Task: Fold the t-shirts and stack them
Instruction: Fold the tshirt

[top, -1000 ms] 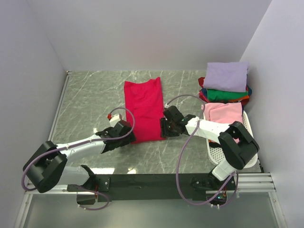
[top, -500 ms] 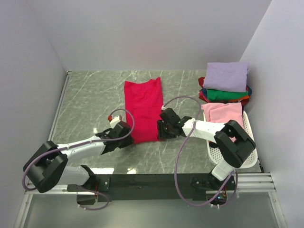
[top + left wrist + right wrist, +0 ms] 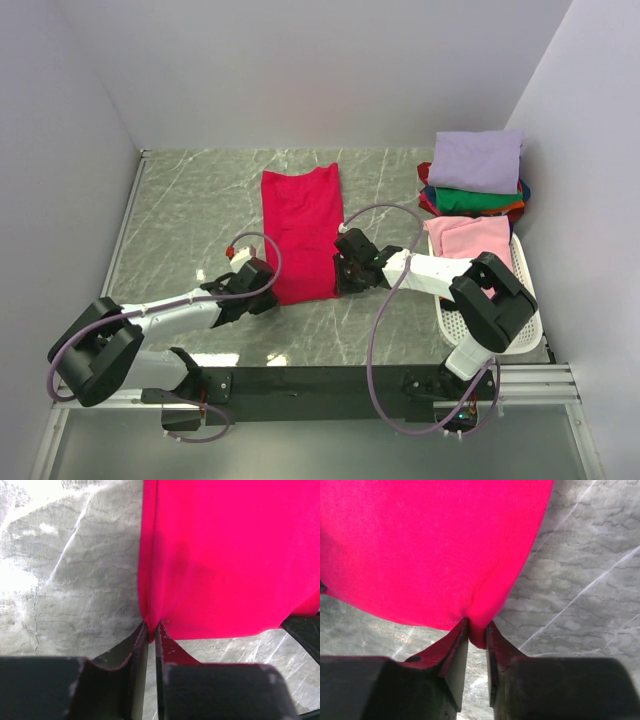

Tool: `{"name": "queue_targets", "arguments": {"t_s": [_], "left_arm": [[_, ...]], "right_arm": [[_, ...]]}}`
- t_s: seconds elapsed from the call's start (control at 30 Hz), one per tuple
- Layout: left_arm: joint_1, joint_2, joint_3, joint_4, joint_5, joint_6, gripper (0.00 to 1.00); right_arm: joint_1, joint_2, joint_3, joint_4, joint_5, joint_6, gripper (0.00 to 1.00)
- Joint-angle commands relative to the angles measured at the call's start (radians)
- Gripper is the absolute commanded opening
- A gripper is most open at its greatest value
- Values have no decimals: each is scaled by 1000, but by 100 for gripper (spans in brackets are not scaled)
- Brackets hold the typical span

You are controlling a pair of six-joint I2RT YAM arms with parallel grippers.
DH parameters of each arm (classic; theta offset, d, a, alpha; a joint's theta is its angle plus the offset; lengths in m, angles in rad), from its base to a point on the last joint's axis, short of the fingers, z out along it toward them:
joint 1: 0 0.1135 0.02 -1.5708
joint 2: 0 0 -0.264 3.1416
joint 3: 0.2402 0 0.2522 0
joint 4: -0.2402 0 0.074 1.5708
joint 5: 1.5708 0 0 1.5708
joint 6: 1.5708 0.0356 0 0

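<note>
Crimson t-shirt point(image 3: 300, 232) is clamped at its near corners by the left jaws and right jaws; beyond the right jaws, a pink t-shirt point(image 3: 468, 238) is held in the white basket point(image 3: 522, 266).

You've got bright, even overhead light; shadows stay soft. The table point(image 3: 190, 200) throws glare along its near edge and blows out top-left in the left wrist view. The red shirt point(image 3: 430, 545) looks oversaturated, with its weave sharp up close.
</note>
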Motion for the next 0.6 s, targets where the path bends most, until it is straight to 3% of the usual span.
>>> {"name": "queue_targets", "arguments": {"t_s": [0.0, 0.03, 0.1, 0.13, 0.33, 0.57], "left_arm": [[-6, 22, -54, -100, 29, 0, 14], [-6, 33, -59, -87, 30, 2, 12], [-6, 49, -57, -77, 32, 3, 1], [-4, 65, -56, -67, 36, 14, 0], [-10, 68, -51, -60, 62, 81, 1], [-36, 22, -94, -72, 197, 121, 1]], "right_arm": [[11, 10, -17, -18, 4, 0, 24], [11, 11, -17, -15, -2, -1, 22], [14, 18, -14, -15, -6, -5, 5], [16, 21, -12, -17, -8, -6, 0], [29, -13, -24, -69, -7, -26, 0], [68, -119, -101, -185, -20, -34, 0]]}}
